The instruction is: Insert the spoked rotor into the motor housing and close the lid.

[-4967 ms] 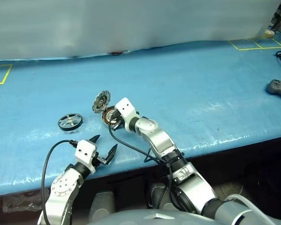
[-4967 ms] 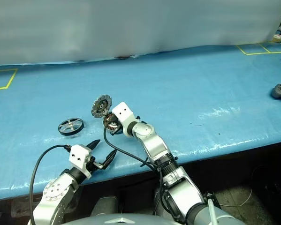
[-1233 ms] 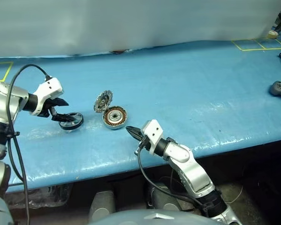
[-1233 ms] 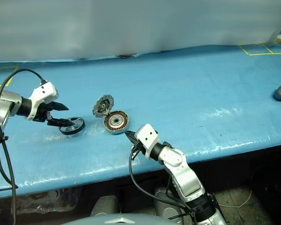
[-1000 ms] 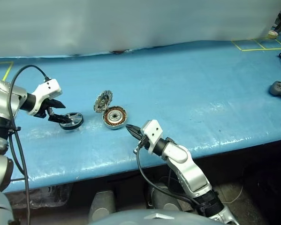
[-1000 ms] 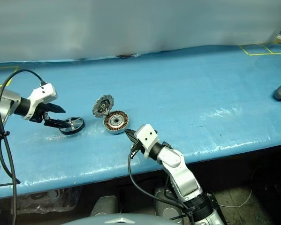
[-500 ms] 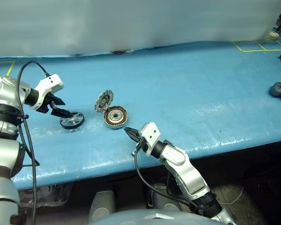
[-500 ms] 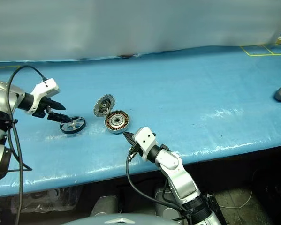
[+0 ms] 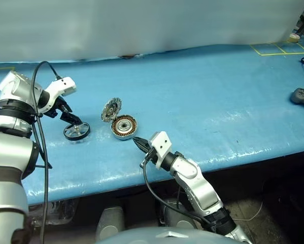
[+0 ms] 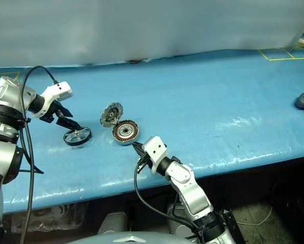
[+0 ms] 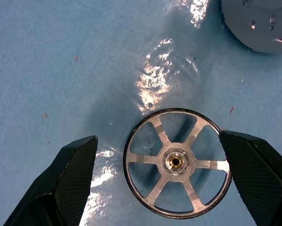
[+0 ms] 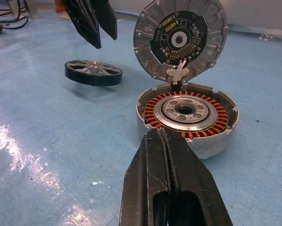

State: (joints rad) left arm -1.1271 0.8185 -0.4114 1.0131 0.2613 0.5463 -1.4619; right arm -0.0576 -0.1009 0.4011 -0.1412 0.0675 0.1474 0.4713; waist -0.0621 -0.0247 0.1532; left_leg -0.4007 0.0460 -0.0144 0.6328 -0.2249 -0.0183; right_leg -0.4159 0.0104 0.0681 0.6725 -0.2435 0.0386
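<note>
Left gripper (image 11: 159, 188): fingers spread wide, pointing steeply down over the rotor and holding nothing. A second ago it approached the wheel low from the outer side with the fingers lying nearly flat; it has since swung up and rolled over, so the two fingers now bracket the rim from above. Judged: lined up for a pinch across the rim, grasp not yet made.

Rotor (image 9: 76, 130): dark spoked wheel with bright hub, lying flat on the blue table cover (image 9: 217, 91), between the left fingers but apart from both pads. It sits in the same spot as earlier, just left of the housing and outside it.

Lid (image 9: 110, 109): round disc, hinged at the far rim of the housing and standing up open, its segmented inner face toward the robot. Unchanged.

Housing (image 9: 125, 126): shallow silver casing, copper windings and centre exposed, nothing seated inside. Flat on the cover, near the table's front part.

Right gripper (image 9: 137, 143): fingers pressed together, empty, tip just short of the housing's near rim and not touching it. It has stayed put over the last second.

Remote-like device (image 9: 302, 96): far right of the table, well apart from the work.

Status, judged: insertion and lid closing both outstanding; pickup of the wheel is the step in hand.
</note>
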